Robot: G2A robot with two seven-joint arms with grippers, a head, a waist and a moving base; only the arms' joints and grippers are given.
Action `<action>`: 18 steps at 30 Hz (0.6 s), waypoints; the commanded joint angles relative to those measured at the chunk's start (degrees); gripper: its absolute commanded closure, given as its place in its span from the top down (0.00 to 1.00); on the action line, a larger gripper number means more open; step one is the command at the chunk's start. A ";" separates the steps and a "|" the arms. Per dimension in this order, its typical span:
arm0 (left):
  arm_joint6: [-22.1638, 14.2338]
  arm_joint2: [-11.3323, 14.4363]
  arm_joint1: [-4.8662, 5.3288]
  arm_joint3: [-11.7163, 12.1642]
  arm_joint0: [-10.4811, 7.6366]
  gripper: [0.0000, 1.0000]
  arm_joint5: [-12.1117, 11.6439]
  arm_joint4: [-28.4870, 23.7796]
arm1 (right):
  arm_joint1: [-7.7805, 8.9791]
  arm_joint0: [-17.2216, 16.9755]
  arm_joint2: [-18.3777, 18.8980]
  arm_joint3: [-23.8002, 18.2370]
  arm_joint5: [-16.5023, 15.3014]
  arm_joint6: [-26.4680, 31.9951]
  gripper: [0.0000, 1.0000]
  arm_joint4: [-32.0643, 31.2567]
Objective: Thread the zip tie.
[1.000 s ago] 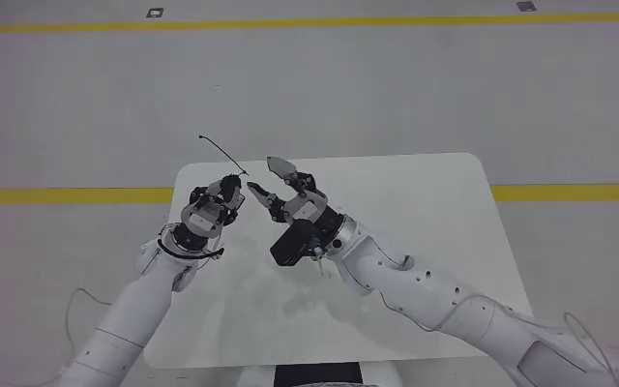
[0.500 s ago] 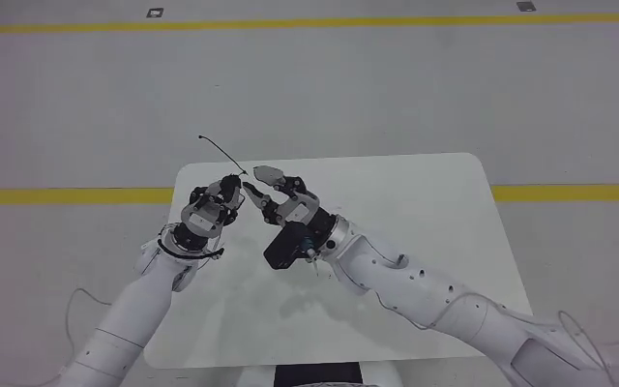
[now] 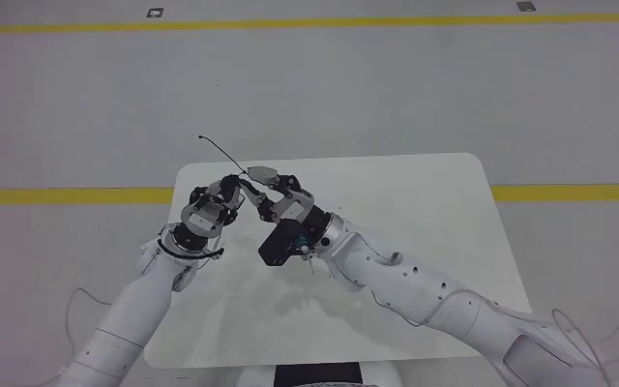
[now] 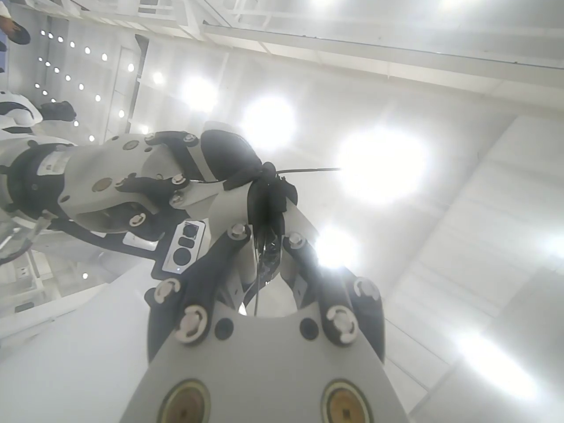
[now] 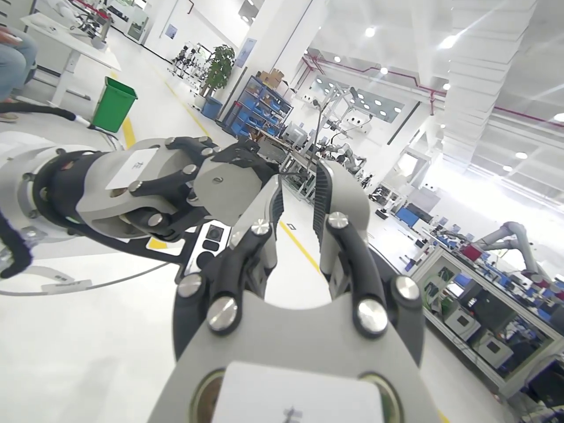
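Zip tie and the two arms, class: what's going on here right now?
The left gripper is shut on a thin black zip tie and holds it above the white table, with the free end pointing up and away. The right gripper is open, close against the left gripper's tips where the tie is held, and has not closed on the tie. Threading is not yet done.

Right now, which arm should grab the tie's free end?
Likely right: right end effector is open at the tie; left end effector is shut on it.
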 commanded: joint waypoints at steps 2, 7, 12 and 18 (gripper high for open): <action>0.00 0.00 0.00 0.00 0.00 0.00 0.00 0.00 | -0.17 0.13 -0.06 0.27 0.09 -0.06 0.15 0.00; 0.00 0.00 0.00 0.00 0.00 0.00 0.00 0.00 | -0.33 0.28 -0.18 0.56 0.42 -0.04 0.15 0.00; 0.00 0.00 0.00 0.00 0.00 0.00 0.00 0.00 | -0.30 0.18 -0.13 0.66 0.91 -0.09 0.16 0.00; 0.00 0.00 0.00 0.00 0.00 0.00 0.00 0.00 | -0.08 0.04 -0.07 0.58 1.48 -0.45 0.15 0.00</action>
